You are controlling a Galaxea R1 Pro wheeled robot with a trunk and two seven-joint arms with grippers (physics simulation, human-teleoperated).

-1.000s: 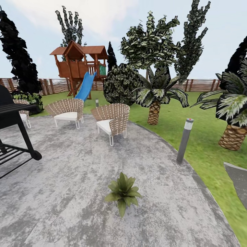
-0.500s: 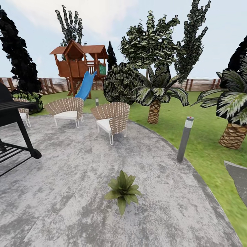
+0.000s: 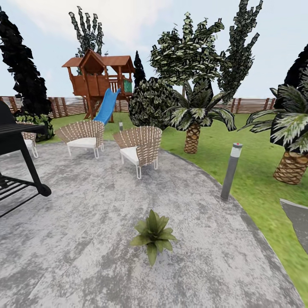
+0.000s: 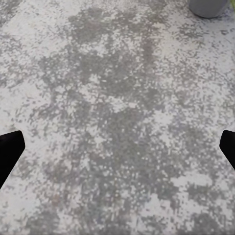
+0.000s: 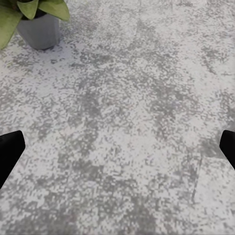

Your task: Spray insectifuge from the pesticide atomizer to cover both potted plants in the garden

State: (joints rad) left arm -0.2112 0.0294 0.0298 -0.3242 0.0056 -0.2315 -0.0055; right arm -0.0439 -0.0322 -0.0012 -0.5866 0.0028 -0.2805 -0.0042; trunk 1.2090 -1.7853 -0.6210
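One potted plant [image 3: 153, 234], a low rosette of pointed green leaves, stands on the grey stone patio [image 3: 85, 239] of the garden, in the lower middle of the head view. In the right wrist view, a potted plant [image 5: 39, 27] in a grey pot sits beyond my right gripper [image 5: 117, 152], whose black fingertips [image 5: 9, 149] are wide apart over bare stone. My left gripper [image 4: 117, 152] is open too, over stone, with a grey pot [image 4: 208, 7] just past it. The pesticide atomizer is out of view.
A black grill [image 3: 17, 158] stands at the left. Three wicker chairs [image 3: 139, 149] [image 3: 83, 137] sit at the patio's far side. A grey bollard lamp [image 3: 231, 171] marks the patio's right edge, with lawn [image 3: 256, 179], palm trees [image 3: 192, 124] and a playhouse [image 3: 98, 83] beyond.
The whole head picture has shifted slightly: the camera moved, so the plant sits a little higher and the grill further left. Nothing in the scene itself has moved.
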